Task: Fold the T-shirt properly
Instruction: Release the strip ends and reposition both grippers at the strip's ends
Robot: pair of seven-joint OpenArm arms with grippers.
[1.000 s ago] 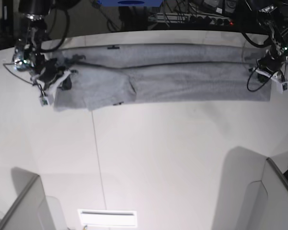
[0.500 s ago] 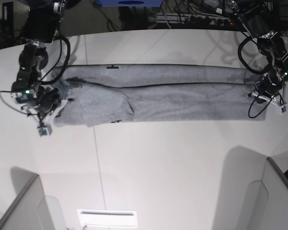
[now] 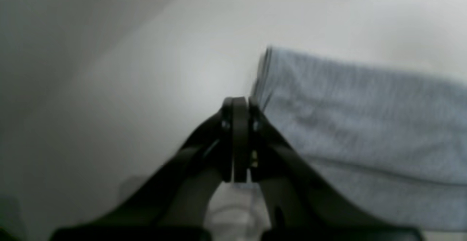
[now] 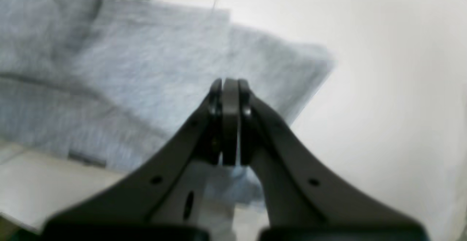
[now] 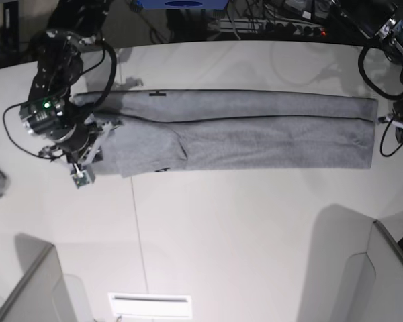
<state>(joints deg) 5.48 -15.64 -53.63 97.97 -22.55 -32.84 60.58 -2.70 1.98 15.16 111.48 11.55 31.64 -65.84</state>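
On the far left of the base view we have the right gripper (image 5: 80, 164), jaws pressed together with nothing between them, hovering at the end of the T-shirt (image 5: 242, 131). The shirt lies as a long grey band across the white table (image 5: 221, 235), folded lengthwise with a sleeve tucked in near its left end. Out on the right edge we find the left gripper (image 3: 236, 139), jaws also pressed together and empty, just beside the shirt's corner.
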